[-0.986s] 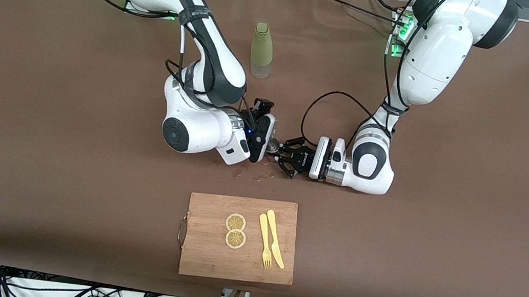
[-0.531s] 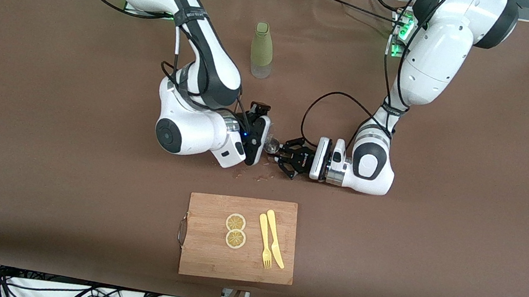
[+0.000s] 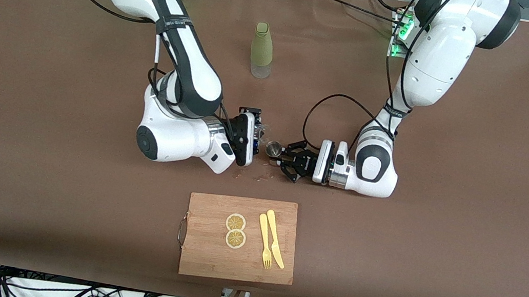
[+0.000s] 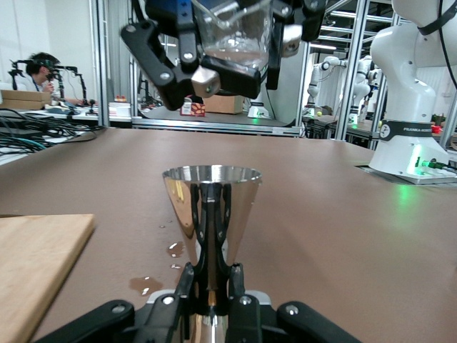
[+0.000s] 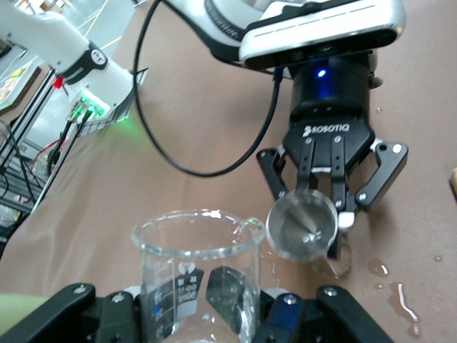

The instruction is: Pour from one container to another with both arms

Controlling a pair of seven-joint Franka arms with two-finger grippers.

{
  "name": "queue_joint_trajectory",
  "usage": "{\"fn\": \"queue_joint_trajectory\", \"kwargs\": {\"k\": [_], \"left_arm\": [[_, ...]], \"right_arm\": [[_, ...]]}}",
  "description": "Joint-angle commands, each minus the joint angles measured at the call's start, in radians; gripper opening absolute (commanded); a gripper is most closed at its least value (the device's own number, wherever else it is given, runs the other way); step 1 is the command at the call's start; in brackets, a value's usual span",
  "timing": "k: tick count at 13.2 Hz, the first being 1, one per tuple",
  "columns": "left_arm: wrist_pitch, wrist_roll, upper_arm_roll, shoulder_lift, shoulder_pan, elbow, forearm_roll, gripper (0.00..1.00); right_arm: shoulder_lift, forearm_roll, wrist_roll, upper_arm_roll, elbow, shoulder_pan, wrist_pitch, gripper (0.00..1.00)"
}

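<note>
1. A brown table (image 3: 468, 208) fills the frame, with a lab of racks and desks showing in the background of the left wrist view.
2. The right arm (image 3: 178, 64) comes down from the upper left of the frame and the left arm (image 3: 426, 62) from the upper right; both reach to the centre.
3. A board (image 3: 207, 259) lies at lower centre, carrying two lemon slices (image 3: 235, 230) plus a fork (image 3: 265, 242) and knife (image 3: 275, 239). A green bottle (image 3: 262, 51) stands at upper centre, untouched.
4. The right gripper (image 3: 248, 137) is closed around the glass (image 5: 196, 275), held upright in the air just beside the jigger and higher than its rim.
5. The left gripper (image 3: 288, 161) pinches the jigger (image 3: 273, 149) at its narrow waist, upright a little above the table in the centre.
6. Small wet drops (image 4: 173, 249) dot the table by the jigger, so some liquid has likely spilled.
7. Judging by this, both vessels are grasped and brought together. The jigger bowl looks nearly dry and the glass seems to hold little, so whether the pour is finished or still to come is unclear.
</note>
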Motion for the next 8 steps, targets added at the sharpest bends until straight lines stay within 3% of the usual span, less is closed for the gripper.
{"fn": "queue_joint_trajectory", "kwargs": {"k": [1, 6, 8], "left_arm": [[-0.058, 0.017, -0.007, -0.024, 0.058, -0.012, 0.013, 0.00], [-0.217, 0.015, 0.025, -0.021, 0.190, -0.018, 0.065, 0.00], [-0.282, 0.012, 0.068, -0.021, 0.227, -0.016, 0.111, 0.00]], "right_arm": [[-0.032, 0.016, -0.104, 0.003, -0.006, -0.075, -0.104, 0.09], [-0.046, 0.016, -0.316, 0.001, -0.015, -0.269, -0.249, 0.09], [-0.044, 0.015, -0.398, 0.001, -0.029, -0.340, -0.279, 0.09]]}}
